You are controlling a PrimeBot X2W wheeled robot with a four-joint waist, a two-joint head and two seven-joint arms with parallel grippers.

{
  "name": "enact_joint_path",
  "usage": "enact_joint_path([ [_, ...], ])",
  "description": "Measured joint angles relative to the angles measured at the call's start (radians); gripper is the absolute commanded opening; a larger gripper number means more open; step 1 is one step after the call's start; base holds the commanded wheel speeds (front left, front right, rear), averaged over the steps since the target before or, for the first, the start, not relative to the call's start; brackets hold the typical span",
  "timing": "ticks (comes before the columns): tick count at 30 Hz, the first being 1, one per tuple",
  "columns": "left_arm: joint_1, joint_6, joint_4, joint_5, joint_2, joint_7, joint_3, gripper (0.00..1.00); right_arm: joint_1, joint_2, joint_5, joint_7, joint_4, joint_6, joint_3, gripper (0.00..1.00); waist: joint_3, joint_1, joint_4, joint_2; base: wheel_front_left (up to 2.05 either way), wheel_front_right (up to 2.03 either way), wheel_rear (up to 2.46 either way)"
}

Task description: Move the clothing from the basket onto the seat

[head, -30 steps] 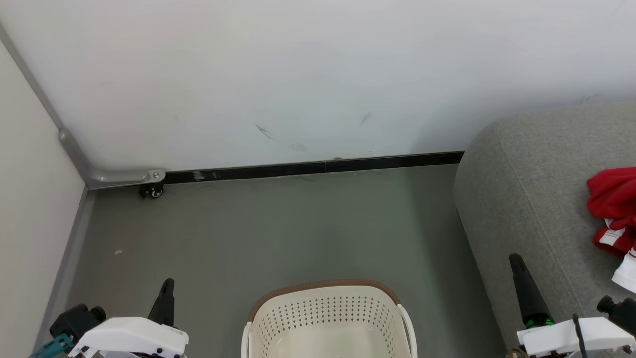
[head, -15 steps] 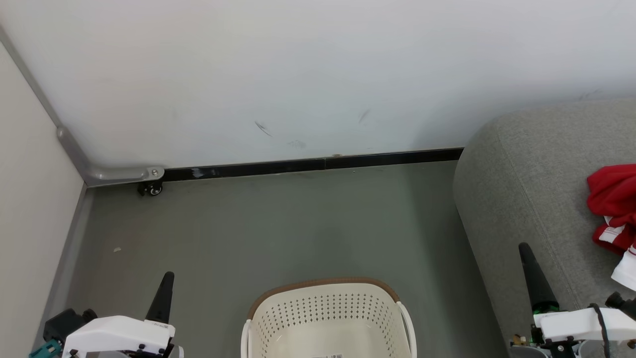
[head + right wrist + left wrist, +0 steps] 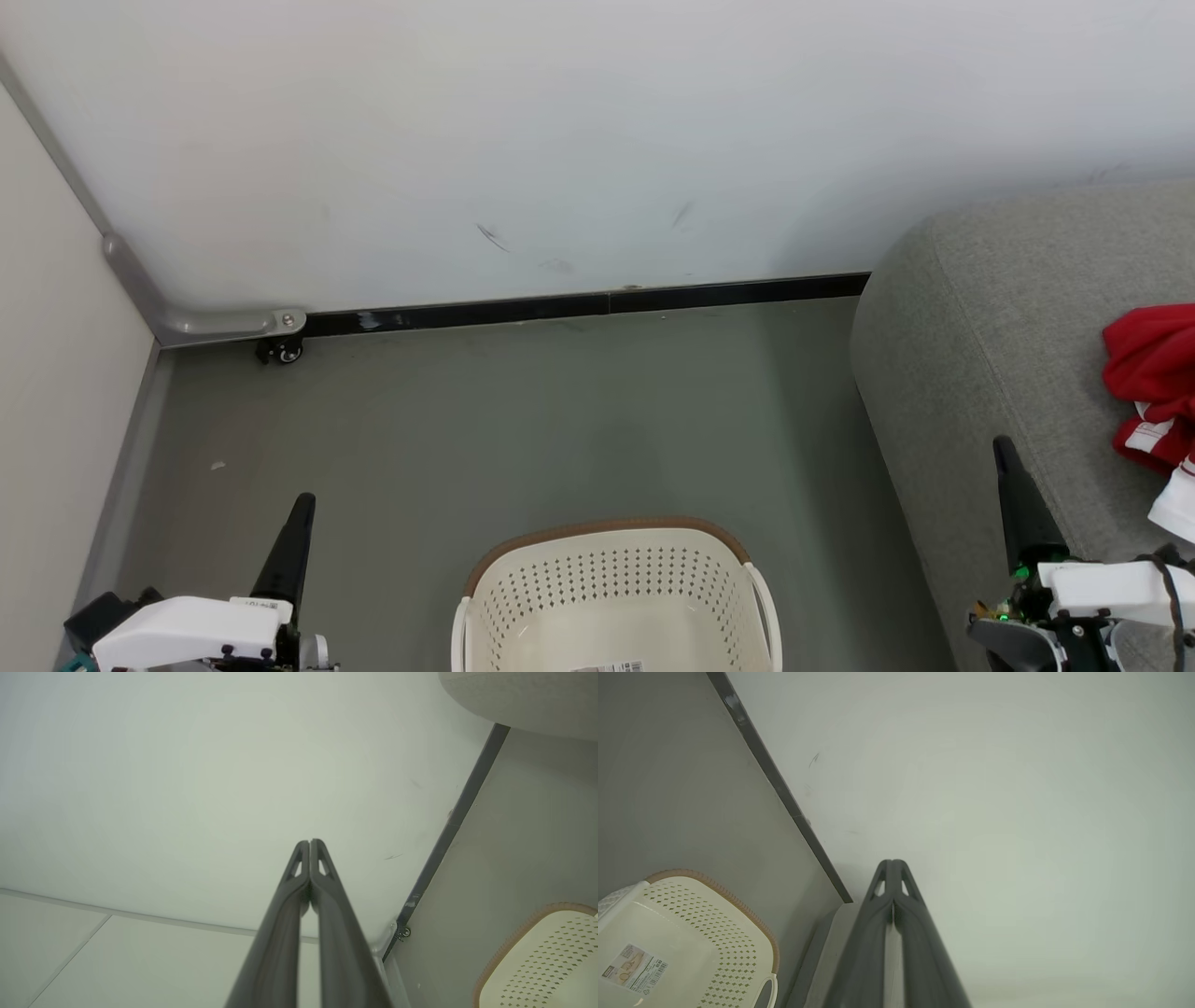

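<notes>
Head view: left gripper (image 3: 301,511), right gripper (image 3: 1006,457) flanking basket (image 3: 607,534), lifted slightly since second ago, both pinched together, empty. Basket looks bare, clothing (image 3: 1148,364) on seat (image 3: 971,327) at its right; task likely finished.

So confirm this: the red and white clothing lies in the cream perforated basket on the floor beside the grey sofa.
Wrong: the head view shows the red and white clothing on the light grey woven sofa, not in the cream perforated plastic basket. The basket does stand on the floor beside it.

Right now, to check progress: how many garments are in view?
1 red heap on the sofa; it may hold several, and the frame cuts it off. The basket shows none in its visible part.
</notes>
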Motion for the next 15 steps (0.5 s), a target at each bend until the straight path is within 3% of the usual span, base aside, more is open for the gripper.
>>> enact_joint_path([
  [15,-0.001,-0.063,-0.012,-0.18,-0.029,0.045,0.065,0.0,-0.032,-0.01,0.203,0.011,0.015,0.0,-0.012,0.0,0.005,-0.0001,-0.002,0.0,0.0,0.0,0.0],
])
